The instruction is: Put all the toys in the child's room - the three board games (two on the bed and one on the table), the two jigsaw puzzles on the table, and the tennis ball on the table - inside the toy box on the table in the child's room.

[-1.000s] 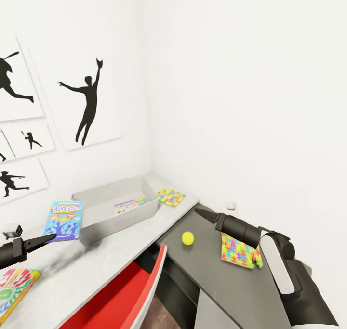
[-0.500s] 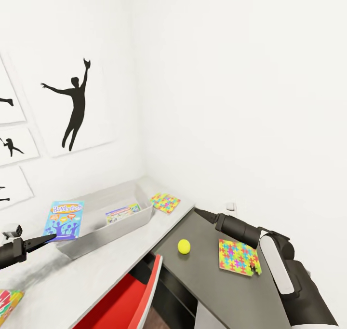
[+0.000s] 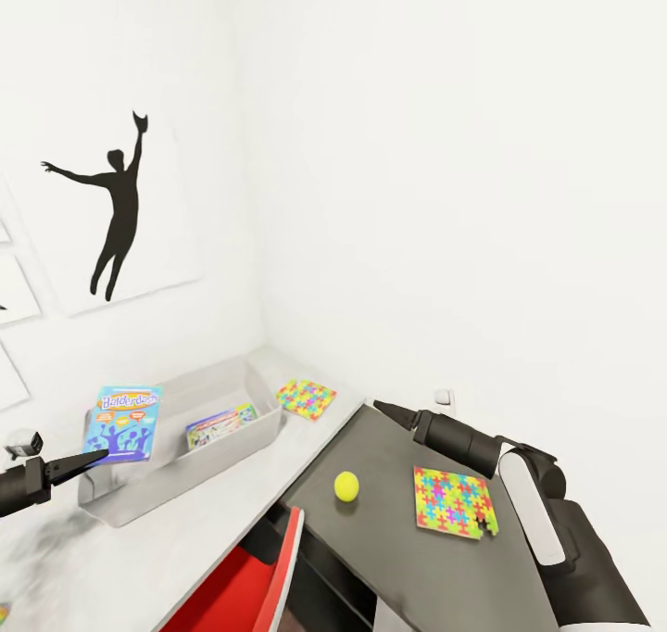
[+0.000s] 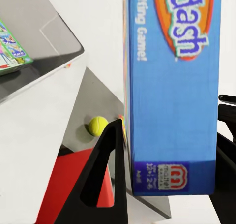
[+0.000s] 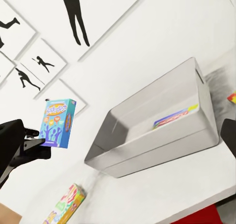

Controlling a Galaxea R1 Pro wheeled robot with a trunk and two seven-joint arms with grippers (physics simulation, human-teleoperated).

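My left gripper [image 3: 93,461] is shut on the lower edge of a blue board game [image 3: 123,423], held upright above the toy box's near-left end. In the left wrist view the blue board game [image 4: 172,86] fills the gap between the fingers [image 4: 105,175]. The light-grey toy box [image 3: 176,473] holds another board game [image 3: 220,426]. A jigsaw puzzle [image 3: 307,398] lies on the light table beside the box. A second jigsaw puzzle [image 3: 454,502] and the tennis ball [image 3: 346,486] lie on the dark table section [image 3: 389,558]. My right gripper [image 3: 384,410] hovers open over that section. A green-yellow-red board game [image 5: 66,204] lies on the table.
A red chair [image 3: 250,586] stands tucked against the table's inner corner. White walls close the table in on two sides, one bearing black silhouette pictures [image 3: 106,206]. A wall socket [image 3: 445,397] sits just behind the right gripper.
The head view has swung right, so the whole picture shifts left and the green-yellow-red game slips out at the lower left. Both arms keep their pose; the blue game stays gripped.
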